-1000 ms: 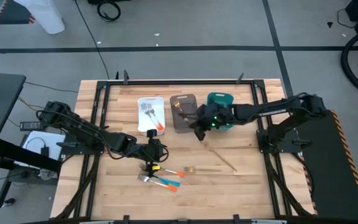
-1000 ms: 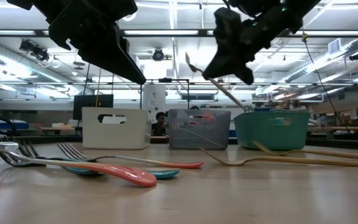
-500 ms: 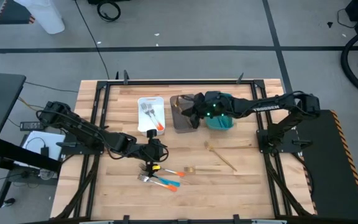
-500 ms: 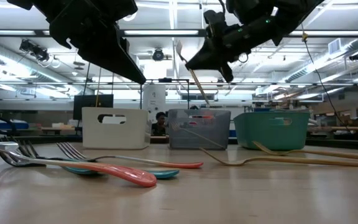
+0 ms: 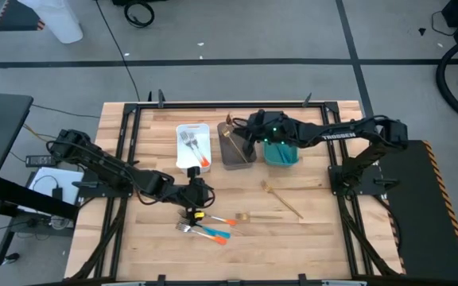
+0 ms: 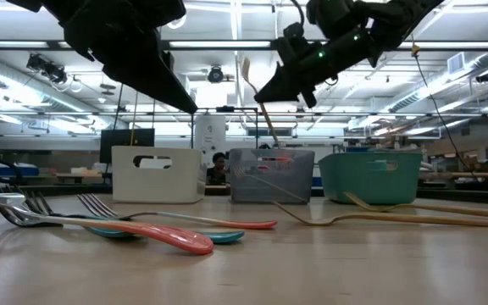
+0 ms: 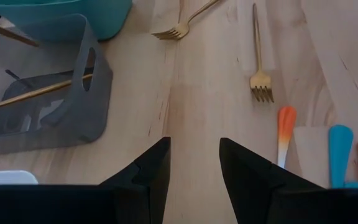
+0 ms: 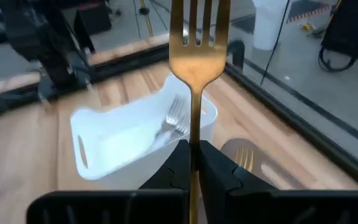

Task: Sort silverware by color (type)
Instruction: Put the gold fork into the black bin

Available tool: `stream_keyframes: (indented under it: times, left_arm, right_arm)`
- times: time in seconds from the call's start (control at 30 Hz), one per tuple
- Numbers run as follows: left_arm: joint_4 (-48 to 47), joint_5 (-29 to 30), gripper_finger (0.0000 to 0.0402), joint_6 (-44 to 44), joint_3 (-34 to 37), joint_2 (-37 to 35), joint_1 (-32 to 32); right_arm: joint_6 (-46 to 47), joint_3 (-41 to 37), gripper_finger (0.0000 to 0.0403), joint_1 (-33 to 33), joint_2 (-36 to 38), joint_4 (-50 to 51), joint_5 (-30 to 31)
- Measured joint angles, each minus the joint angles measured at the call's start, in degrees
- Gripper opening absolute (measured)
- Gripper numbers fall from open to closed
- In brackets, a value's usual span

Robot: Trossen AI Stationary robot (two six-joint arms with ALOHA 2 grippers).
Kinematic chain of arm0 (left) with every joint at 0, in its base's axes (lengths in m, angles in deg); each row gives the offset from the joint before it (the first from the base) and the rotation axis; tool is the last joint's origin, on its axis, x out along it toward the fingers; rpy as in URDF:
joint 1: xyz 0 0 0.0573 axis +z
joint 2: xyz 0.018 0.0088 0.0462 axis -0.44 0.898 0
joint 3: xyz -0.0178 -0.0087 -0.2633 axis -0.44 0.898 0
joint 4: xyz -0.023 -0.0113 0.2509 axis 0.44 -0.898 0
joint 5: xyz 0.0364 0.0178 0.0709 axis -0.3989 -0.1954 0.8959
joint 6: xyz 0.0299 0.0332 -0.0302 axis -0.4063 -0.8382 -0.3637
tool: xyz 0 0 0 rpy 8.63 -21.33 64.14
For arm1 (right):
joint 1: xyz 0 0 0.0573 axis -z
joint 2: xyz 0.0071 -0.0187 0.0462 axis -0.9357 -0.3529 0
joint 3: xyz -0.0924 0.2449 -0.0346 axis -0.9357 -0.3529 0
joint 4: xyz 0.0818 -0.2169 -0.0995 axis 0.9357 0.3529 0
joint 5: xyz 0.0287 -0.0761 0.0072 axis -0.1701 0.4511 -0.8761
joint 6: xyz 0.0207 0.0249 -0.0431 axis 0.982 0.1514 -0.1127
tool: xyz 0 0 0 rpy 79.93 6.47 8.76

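Holding a gold fork (image 8: pixel 194 50) clamped between its fingers, tines pointing away from the wrist, right gripper (image 5: pixel 245 141) over the grey bin (image 5: pixel 235 145), at that bin's edge nearest the teal bin (image 5: pixel 281 148). Seen from table height as a slanted gold stem (image 6: pixel 258 100) above the grey bin (image 6: pixel 271 174). Already lying inside the grey bin: one other gold piece (image 7: pixel 36 94). Left of the grey bin, a white bin (image 5: pixel 192 146) with orange-handled forks (image 5: pixel 192 144) inside. Hovering over the table in front of the white bin, well apart from the grey bin, left gripper (image 5: pixel 196 194), fingers (image 7: pixel 148 171) parted with bare tabletop showing between them and nothing held. Farther from the grey bin, toward the front of the table, a loose cluster of orange- and blue-handled pieces (image 5: pixel 207 228) lying on the wood, touching or overlapping. In front of the teal bin and to the right of that cluster, two more gold pieces (image 5: pixel 281 200) flat on the table (image 5: pixel 316 230), one of them a gold fork beside the coloured handles (image 7: pixel 259 62).
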Motion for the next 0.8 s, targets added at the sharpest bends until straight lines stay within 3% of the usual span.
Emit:
stream_keyframes:
  times: [0.37, 0.63, 0.8]
  left_arm:
    - [-0.1, 0.0, 0.0146, -0.5, -2.4, -0.1, -0.6]
    - [-0.8, 0.0, 0.0146, -0.3, -2.4, -0.2, -0.9]
    - [-0.8, 0.0, 0.0146, -0.3, -2.4, -0.2, -0.9]
  right_arm:
    - [1.5, -0.1, 0.0023, -0.5, -7.7, 0.8, 1.3]
    - [7.7, 0.1, 0.0024, -0.3, -12.0, 2.1, 1.9]
    - [11.0, 0.0, 0.005, 0.5, -11.9, 4.5, 2.2]
